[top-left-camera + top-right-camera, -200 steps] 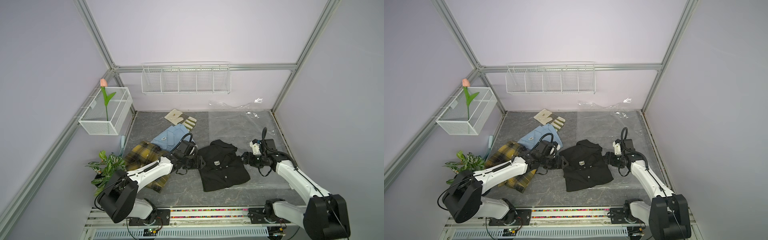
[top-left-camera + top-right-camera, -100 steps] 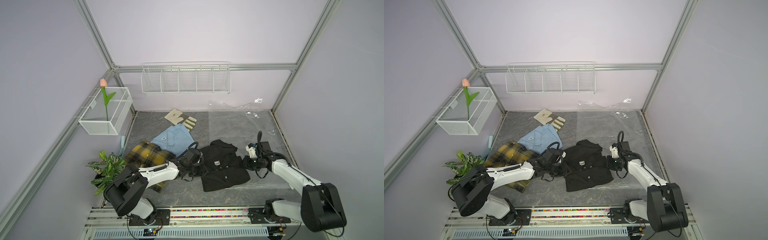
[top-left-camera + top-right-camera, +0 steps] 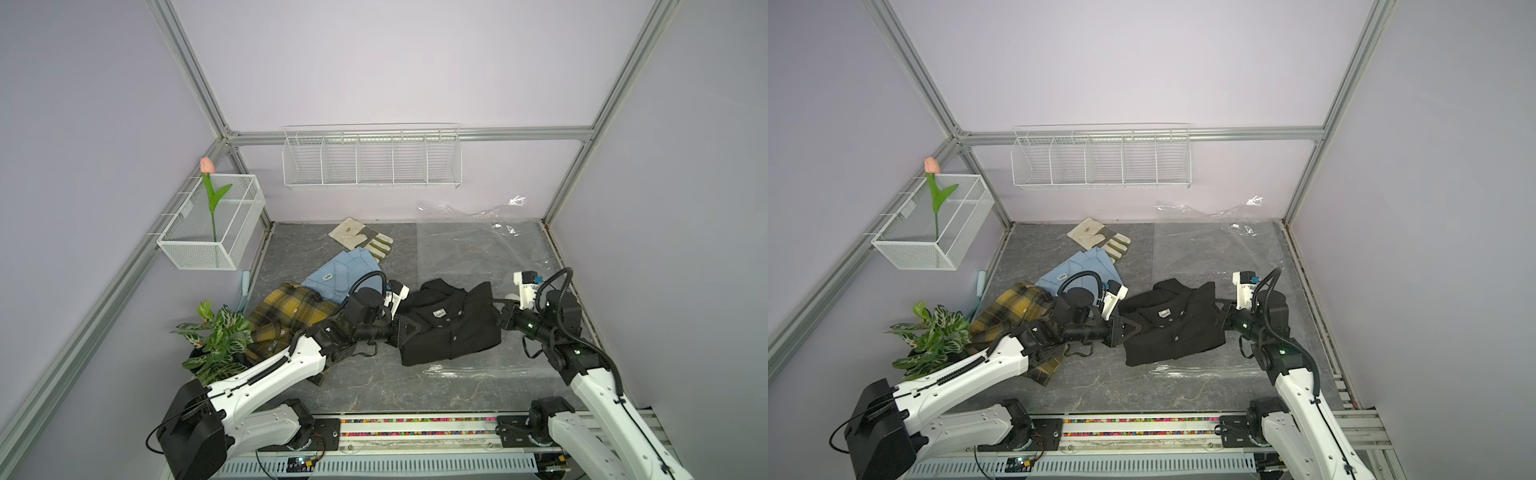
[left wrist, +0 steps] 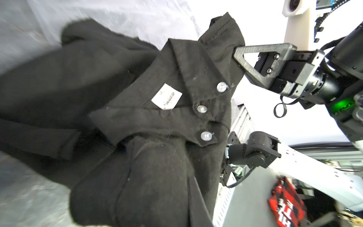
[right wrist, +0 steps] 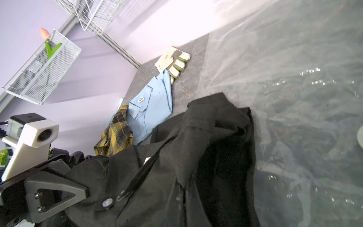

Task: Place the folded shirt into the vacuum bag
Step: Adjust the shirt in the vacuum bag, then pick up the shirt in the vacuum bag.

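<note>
Right of table [image 3: 365,386] centre: black shirt [image 3: 451,332] held up over vacuum bag [image 3: 478,257], apparently not inside. Left gripper [image 3: 415,329], right gripper [image 3: 496,309] clamped tight on opposite shirt edges. Step: joint lift. Next: set shirt down, let go, locate bag mouth.

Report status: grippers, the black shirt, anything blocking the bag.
Left gripper and right gripper shut on black shirt, opposite edges. Shirt is held up over vacuum bag, no plastic covering it. Blue shirt, plaid shirt off to the side, not blocking.

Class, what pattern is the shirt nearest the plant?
Yellow-black plaid shirt; clearest in a top view.
</note>
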You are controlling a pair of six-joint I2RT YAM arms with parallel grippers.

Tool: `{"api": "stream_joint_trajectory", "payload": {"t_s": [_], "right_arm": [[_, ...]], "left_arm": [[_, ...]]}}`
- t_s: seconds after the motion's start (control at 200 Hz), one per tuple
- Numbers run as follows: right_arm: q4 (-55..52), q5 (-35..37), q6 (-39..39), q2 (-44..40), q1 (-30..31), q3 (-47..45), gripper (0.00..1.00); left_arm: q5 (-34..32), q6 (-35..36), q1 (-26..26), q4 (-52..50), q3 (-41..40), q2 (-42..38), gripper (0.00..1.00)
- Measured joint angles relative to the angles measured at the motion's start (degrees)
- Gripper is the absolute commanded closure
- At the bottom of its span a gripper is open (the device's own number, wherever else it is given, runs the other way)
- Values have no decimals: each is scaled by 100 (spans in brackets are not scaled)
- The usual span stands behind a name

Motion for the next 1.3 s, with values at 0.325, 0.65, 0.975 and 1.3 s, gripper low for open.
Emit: {"api": "stream_joint_trajectory", "payload": {"t_s": [0.325, 0.65, 0.975, 1.3], "right_arm": [[1451, 229, 227, 2321, 55, 629, 93], [688, 968, -179, 4024, 57, 1340, 39], [-560, 662, -439, 3215, -87, 1215, 22], [-879, 483, -544, 4061, -59, 1073, 20]], "left_arm": [[-975, 87, 796, 544, 37, 754, 84], [-1532, 35, 879, -448, 852, 3228, 66], [-2000, -111, 662, -1539, 1617, 1919, 47], [-1093, -592, -470, -186, 2262, 3897, 51]]}}
